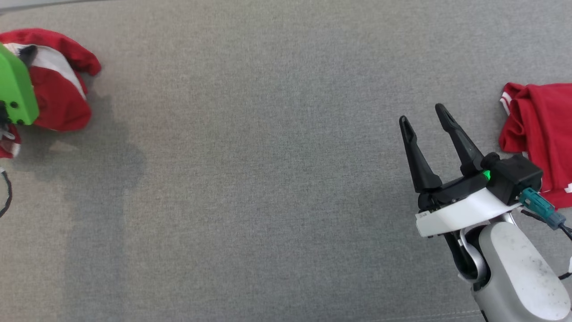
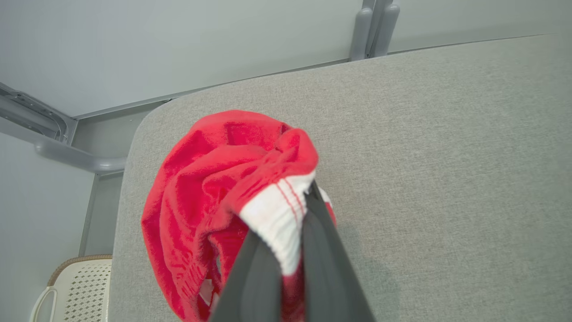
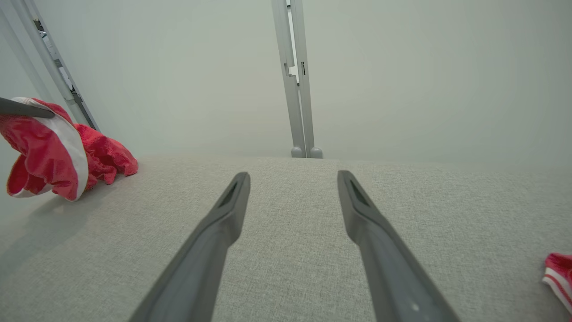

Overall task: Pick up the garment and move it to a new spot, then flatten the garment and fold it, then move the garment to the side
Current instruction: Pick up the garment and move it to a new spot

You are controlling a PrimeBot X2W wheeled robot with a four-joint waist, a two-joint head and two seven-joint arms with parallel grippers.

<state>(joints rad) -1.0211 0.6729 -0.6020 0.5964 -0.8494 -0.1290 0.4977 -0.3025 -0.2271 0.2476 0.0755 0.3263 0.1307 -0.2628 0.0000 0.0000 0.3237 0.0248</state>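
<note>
One garment [image 2: 201,188] between both left fingers [image 2: 330,268]

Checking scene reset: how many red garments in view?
2. One crumpled red-and-white cloth garment far left, pinched in the left gripper; another red garment at the right edge, partly cut off.

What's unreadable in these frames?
Left gripper: left wrist view, fingertips mostly buried in the red garment it is shut on.
Same garment, head view: green cover and left edge hide most of it.
Second red cloth: head view, cut off by right edge.
Basket: left wrist view, cropped at the bottom corner.
</note>
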